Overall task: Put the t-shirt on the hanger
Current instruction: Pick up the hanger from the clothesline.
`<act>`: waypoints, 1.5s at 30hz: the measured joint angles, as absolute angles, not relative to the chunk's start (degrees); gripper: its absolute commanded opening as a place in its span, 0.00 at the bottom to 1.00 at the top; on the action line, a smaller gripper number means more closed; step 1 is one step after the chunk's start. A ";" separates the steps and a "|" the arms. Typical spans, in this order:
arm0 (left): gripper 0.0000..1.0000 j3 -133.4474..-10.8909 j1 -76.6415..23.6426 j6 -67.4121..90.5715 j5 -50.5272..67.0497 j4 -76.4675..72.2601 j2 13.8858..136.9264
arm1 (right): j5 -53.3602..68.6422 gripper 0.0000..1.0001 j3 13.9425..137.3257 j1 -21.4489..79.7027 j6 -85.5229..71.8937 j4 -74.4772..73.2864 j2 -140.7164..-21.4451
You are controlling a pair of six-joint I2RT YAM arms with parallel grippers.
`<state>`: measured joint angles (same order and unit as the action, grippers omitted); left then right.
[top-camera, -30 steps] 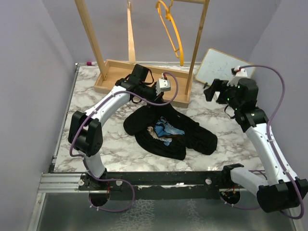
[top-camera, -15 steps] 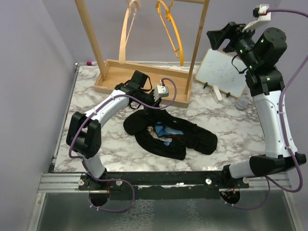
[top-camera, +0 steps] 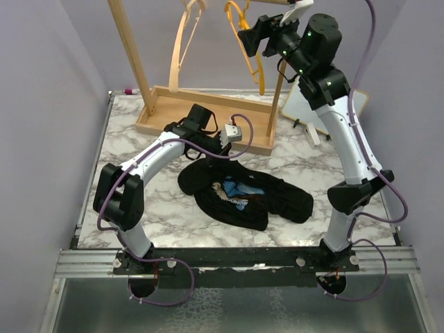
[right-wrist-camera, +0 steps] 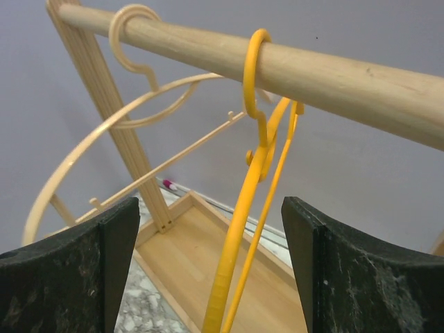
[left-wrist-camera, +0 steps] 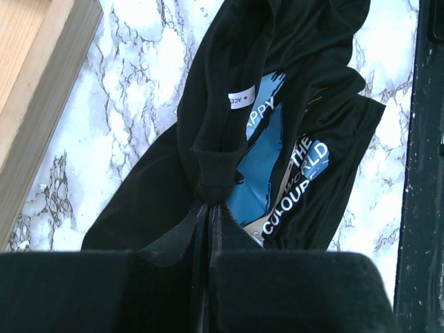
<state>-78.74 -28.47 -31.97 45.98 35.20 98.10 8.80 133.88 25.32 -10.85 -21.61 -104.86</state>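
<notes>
The black t-shirt [top-camera: 274, 198] lies crumpled on the marble table, its blue print and white lettering showing in the left wrist view [left-wrist-camera: 305, 166]. My left gripper [top-camera: 207, 154] is shut, pinching a fold of the t-shirt's collar at its fingertips [left-wrist-camera: 208, 207]. The yellow-orange hanger [top-camera: 254, 61] hangs by its hook on the wooden rail. My right gripper [top-camera: 251, 35] is raised to it and open; in the right wrist view the hanger [right-wrist-camera: 239, 229] hangs between the spread jaws of the gripper [right-wrist-camera: 208, 267], touching neither finger.
A pale wooden hanger [top-camera: 182, 41] hangs on the same rail [right-wrist-camera: 333, 69] left of the yellow one. The rack's wooden base tray [top-camera: 173, 111] stands at the table's back. A whiteboard [top-camera: 300, 107] leans at back right. A pink marker [top-camera: 129, 91] lies at back left.
My right arm has swung up and left, from beside the whiteboard to the yellow hanger on the rail. My left gripper has stayed at the t-shirt.
</notes>
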 measured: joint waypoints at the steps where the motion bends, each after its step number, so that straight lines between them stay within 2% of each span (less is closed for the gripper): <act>1: 0.00 -78.52 -28.47 -31.90 45.98 35.20 97.84 | 7.57 0.83 135.17 26.35 -9.63 -22.26 -106.06; 8: 0.00 -75.64 -28.47 -30.96 46.02 34.63 95.13 | -5.98 0.80 138.15 33.87 0.14 -24.95 -110.24; 12: 0.00 -74.56 -28.47 -30.37 46.02 34.33 94.85 | -11.14 0.73 138.80 36.34 3.22 -26.76 -111.04; 15: 0.00 -74.08 -28.47 -30.22 46.02 34.28 94.83 | -14.31 0.68 138.74 37.04 4.32 -27.44 -111.09; 23: 0.00 -73.47 -28.47 -30.09 46.04 33.89 94.80 | -20.21 0.63 137.25 37.01 5.19 -27.44 -111.09; 39: 0.00 -72.27 -28.47 -30.09 46.04 33.89 93.65 | -23.59 0.01 136.64 37.01 4.82 -28.45 -111.09; 45: 0.00 -72.27 -28.47 -29.93 46.04 33.85 93.67 | -24.38 0.01 135.31 37.01 5.50 -27.20 -110.72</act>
